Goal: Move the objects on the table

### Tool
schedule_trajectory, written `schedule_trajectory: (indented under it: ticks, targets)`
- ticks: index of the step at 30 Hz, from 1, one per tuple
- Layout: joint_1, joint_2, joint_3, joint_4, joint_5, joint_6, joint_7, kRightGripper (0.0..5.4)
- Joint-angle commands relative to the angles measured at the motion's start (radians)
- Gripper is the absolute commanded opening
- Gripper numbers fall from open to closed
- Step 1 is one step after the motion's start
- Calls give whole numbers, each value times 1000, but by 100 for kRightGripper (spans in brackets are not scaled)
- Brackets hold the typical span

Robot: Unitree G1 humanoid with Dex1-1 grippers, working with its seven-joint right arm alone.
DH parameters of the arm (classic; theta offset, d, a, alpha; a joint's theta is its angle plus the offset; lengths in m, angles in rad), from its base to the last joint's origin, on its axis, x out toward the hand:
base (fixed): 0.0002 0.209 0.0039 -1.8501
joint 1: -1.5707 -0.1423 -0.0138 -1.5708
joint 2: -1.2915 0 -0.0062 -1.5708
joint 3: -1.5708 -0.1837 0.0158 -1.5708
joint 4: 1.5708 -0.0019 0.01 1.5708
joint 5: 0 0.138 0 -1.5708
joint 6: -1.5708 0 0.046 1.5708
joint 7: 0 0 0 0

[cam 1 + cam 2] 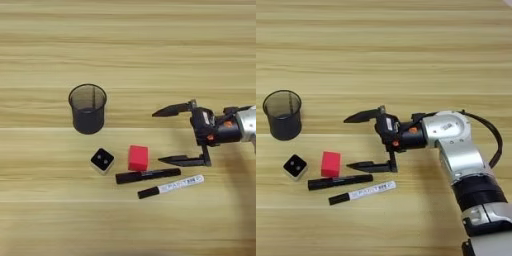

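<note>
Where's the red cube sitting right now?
The red cube sits left of centre on the table, between the black-and-white die and the open gripper, just above the all-black marker.

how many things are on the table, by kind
markers: 2, the all-black marker and the white-barrelled marker
red cube: 1
die: 1
mesh cup: 1
total: 5

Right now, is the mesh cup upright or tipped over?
Upright: the mesh cup stands on its base on the table, round opening facing up.
</note>
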Motion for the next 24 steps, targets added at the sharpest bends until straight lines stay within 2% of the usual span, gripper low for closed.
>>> schedule_trajectory:
  ticks: [1, 8, 15, 20, 24]
  targets:
    - [-67, -24, -46, -66, 39, 28, -34, 537]
    - [-73, -5, -77, -138, 95, 85, -47, 537]
    - [-71, 25, -92, -181, 114, 105, -82, 537]
    - [-73, 65, -81, -189, 95, 112, -136, 537]
    - [-67, 74, -71, -191, 87, 114, -143, 537]
